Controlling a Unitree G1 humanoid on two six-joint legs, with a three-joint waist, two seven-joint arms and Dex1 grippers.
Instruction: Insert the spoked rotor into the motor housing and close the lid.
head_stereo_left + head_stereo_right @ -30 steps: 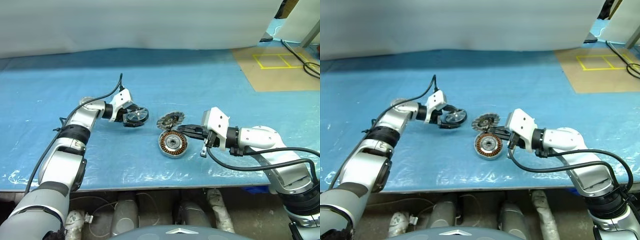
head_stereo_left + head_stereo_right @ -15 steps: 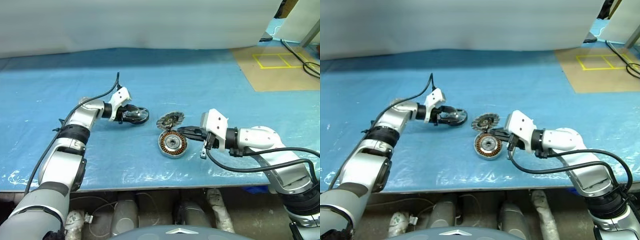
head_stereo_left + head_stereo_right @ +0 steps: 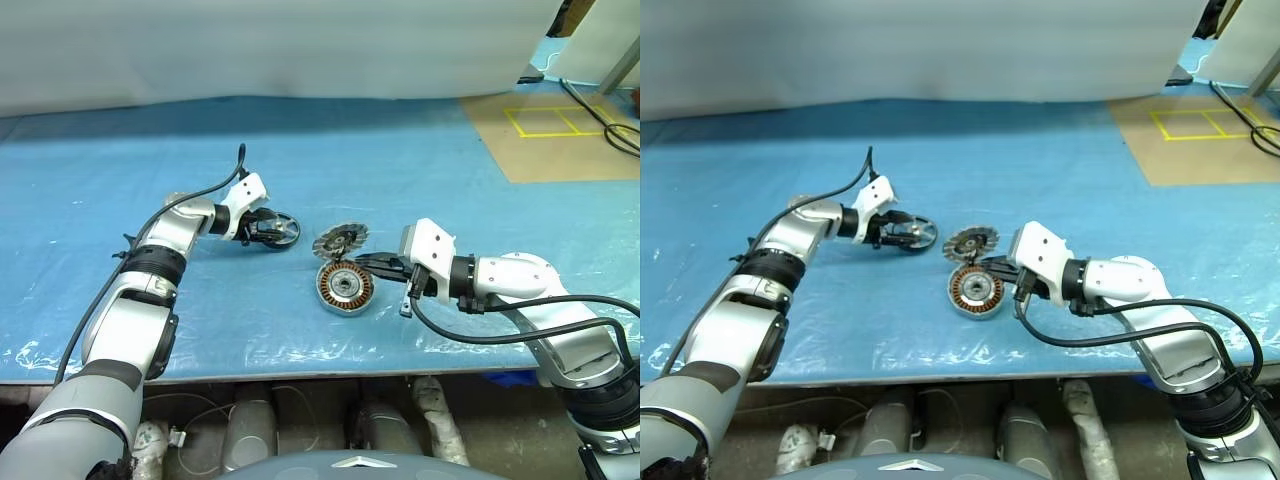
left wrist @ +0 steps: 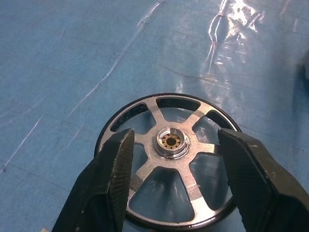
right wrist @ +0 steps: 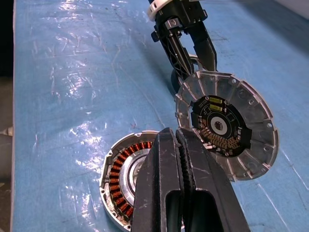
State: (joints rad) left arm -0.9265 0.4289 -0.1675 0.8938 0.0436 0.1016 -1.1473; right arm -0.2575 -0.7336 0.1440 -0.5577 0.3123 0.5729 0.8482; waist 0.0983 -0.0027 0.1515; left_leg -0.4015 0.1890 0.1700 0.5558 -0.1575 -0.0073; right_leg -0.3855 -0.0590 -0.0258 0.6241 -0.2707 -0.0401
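- The left gripper [image 4: 171, 159] has its two black fingers [image 4: 104, 186] part open above the spoked rotor [image 4: 169, 166], one on each side of the hub, closer together than the width of the wheel and not yet gripping it.
- The spoked rotor lies flat on the blue sheet [image 3: 400, 180] below those fingers, its hub midway between the tips and its six spokes and open gaps showing.
- The right gripper [image 5: 175, 145] has its fingers pressed together with the edge of the lid between them.
- The motor housing [image 3: 345, 288] lies on the sheet just beside and below the right fingertips, its ring of copper-brown windings facing up.
- The lid [image 5: 227, 123] is held up at the right fingertips, near the housing; its dark face with radial fins is up.
- The rotor below the left fingers sits near the lid, apart from it, on the side away from the right gripper.
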